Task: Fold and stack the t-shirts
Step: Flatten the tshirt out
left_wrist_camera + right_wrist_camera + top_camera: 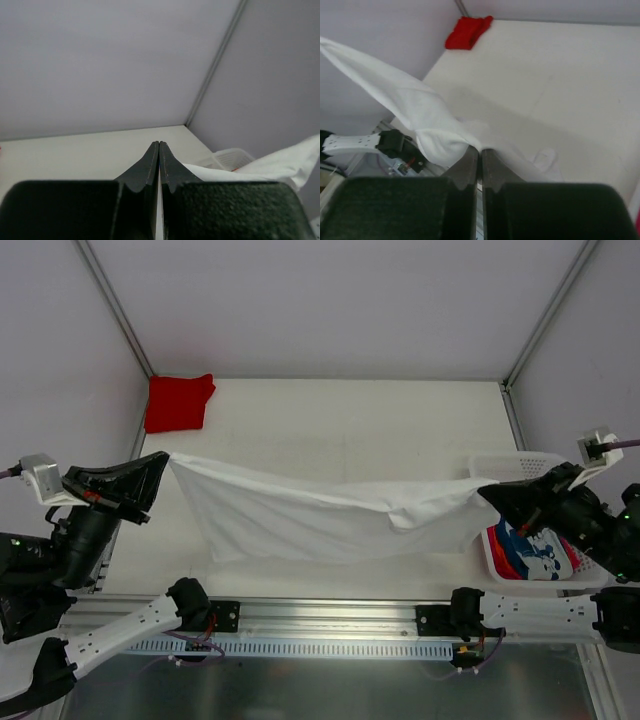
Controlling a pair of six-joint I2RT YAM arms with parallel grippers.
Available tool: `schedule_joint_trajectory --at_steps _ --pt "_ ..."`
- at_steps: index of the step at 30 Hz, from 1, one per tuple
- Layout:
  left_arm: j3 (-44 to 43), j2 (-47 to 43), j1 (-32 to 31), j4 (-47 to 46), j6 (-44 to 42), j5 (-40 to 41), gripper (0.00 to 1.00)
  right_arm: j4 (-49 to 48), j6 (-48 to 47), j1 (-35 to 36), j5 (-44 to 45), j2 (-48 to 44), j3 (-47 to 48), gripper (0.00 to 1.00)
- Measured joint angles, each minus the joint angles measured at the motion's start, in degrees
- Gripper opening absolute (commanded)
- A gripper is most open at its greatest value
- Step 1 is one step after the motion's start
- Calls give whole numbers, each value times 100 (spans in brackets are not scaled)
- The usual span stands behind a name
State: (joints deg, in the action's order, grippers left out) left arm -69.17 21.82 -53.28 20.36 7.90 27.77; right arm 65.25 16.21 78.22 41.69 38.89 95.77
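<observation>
A white t-shirt [310, 515] hangs stretched between both grippers, sagging toward the table's front. My left gripper [165, 458] is shut on its left corner. In the left wrist view the jaws [159, 144] are pressed together, with a thin sliver of white cloth [280, 167] between them. At the right, my right gripper [483, 492] is shut on the other end, and in its wrist view the white t-shirt [415, 107] bunches at the shut tips [480, 150]. A folded red t-shirt [180, 402] [467, 31] lies at the table's back left corner.
A white mesh basket [510, 462] [227, 159] stands at the right edge, partly under the right arm. It holds a blue t-shirt with white print [535, 552] and a strip of orange-red cloth [497, 545]. Frame posts rise at both back corners.
</observation>
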Motion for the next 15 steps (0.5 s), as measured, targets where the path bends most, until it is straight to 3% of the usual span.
schedule_joint_trajectory --at_steps 11,15 --pt "31 -855 9 -782 -286 -3711 0 -802 -1152 0 -3233 533 1460 1" --pt "-146 -1176 17 -1237 -264 -4601 0 -1521 -1185 -2 -4334 391 1287 1"
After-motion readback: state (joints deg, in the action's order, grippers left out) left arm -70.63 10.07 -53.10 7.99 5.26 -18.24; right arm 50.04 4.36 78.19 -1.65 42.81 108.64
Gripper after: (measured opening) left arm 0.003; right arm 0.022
